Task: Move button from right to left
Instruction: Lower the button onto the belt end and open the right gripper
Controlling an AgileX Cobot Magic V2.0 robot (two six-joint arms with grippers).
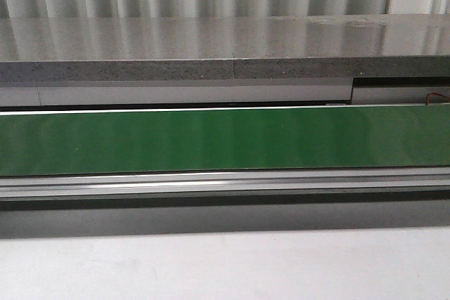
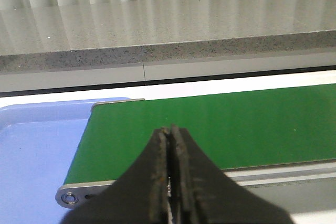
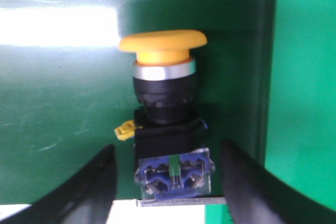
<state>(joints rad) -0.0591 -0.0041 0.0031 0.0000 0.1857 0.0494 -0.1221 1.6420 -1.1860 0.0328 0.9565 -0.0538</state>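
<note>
Green belt point(image 3: 52, 103) carries the button point(image 3: 164, 114); your right tool point(image 3: 167, 182) is released around its rear body, ready to grasp, while your left tool point(image 2: 170, 171) waits clenched, empty.

Green conveyor belt point(image 1: 211, 138) runs across the front view, surface bare there; button point(image 3: 165, 114) lies on green surface.

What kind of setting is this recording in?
Likely a factory-style conveyor workstation: a long green belt in a metal frame, a grey stone-like counter behind, and an industrial button between the right gripper's open fingers.
</note>
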